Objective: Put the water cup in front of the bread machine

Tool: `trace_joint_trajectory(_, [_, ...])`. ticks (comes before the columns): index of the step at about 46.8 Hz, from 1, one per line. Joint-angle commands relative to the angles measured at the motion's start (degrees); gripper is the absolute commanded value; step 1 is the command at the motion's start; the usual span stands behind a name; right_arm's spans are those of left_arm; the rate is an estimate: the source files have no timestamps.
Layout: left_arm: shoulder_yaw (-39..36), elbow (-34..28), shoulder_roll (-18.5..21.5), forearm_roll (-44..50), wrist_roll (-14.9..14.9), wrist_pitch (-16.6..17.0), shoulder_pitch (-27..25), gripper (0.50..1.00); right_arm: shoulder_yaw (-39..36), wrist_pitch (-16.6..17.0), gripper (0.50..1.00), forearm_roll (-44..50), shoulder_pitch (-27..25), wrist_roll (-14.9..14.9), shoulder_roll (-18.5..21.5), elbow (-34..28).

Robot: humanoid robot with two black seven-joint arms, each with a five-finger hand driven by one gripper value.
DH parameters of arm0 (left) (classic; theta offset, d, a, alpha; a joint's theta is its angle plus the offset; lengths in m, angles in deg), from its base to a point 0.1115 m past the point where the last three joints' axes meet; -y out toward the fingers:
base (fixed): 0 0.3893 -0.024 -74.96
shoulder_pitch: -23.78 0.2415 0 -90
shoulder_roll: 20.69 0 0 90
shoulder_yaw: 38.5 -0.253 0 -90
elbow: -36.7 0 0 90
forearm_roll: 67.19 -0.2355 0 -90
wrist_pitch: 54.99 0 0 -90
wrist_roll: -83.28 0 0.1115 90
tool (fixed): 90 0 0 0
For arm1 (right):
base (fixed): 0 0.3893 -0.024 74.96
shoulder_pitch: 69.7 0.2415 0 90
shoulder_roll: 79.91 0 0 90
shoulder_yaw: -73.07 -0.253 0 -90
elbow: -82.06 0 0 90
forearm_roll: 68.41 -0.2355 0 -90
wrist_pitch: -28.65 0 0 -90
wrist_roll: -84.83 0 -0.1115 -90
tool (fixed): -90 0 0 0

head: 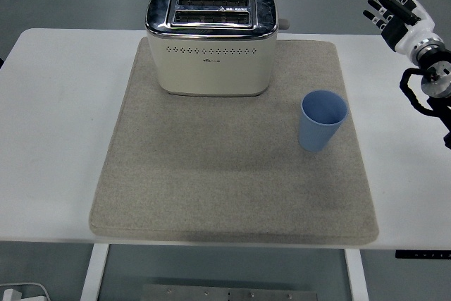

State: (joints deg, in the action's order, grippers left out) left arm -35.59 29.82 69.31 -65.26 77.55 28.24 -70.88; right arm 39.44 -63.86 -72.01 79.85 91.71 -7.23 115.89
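Right now the blue water cup (323,120) stands upright on the grey mat (232,195), over on the mat's right side. It is open at the top and looks empty inside. Nothing is touching it.

The bread machine (210,41) is a cream toaster with a shiny silver top and two slots. It sits at the back of the mat, a bit to the left of the middle. The cup is to the right of it and closer to the near edge, with bare mat between the two. The spot right in front of the toaster has only mat.

The mat lies flat on the white table (49,139) and covers most of the middle of it.

The right hand (392,9) is up at the top right corner, past the mat's edge and well apart from the cup. Its fingers are spread out and straight, and it holds nothing. The black wrist and arm come in from the right edge below it
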Motion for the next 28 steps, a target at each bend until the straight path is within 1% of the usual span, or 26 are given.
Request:
trace_joint_trajectory(1, [0.0, 0.0, 0.0, 0.1, -0.1, 0.1, 0.1, 1.000, -0.1, 0.0, 0.919, 0.1, -0.1, -0.2, 0.1, 0.0])
trace_joint_trajectory(15, [0.1, 0.0, 0.0, 0.4, -0.1, 0.1, 0.1, 1.000, 0.5, -0.2, 0.919, 0.3, 0.1, -0.3, 0.5, 0.0])
trace_joint_trajectory(28, [0.1, -0.1, 0.0, 0.4, -0.1, 0.1, 0.1, 1.000, 0.0, 0.4, 0.919, 0.3, 0.3, -0.3, 0.8, 0.3])
